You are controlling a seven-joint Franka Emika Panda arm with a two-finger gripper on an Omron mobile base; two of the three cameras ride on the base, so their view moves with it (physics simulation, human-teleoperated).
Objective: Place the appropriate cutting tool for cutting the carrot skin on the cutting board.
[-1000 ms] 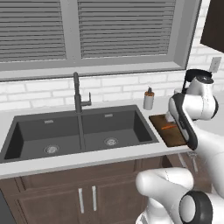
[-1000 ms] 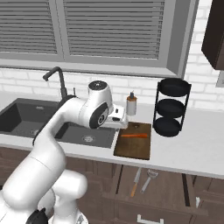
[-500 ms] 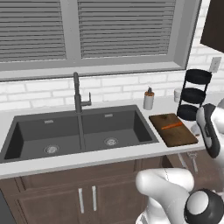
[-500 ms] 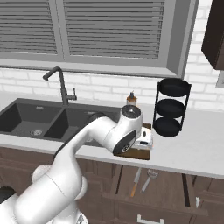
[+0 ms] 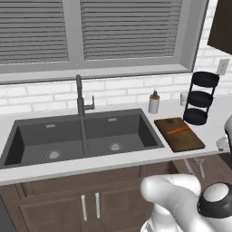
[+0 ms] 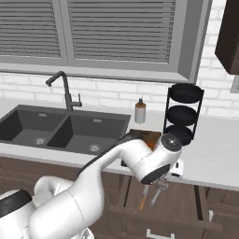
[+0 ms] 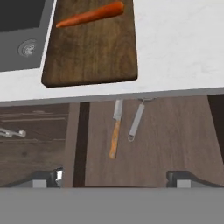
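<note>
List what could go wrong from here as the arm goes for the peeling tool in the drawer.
1. Two utensils lie close together: the wooden-handled knife and the slim grey tool. The open claw might take the knife.
2. Both lie just under the counter edge, so the claw may bump it when lifting toward the cutting board.

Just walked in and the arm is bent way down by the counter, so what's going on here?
The white robot arm has its end effector open and empty, hovering over an open wooden drawer below the counter. In the drawer lie a knife with a light wooden handle and a slim grey metal utensil, neither touched. On the counter above, the thin orange carrot lies on the dark brown wooden cutting board, beside the dark double sink. No tool is on the board yet.
</note>
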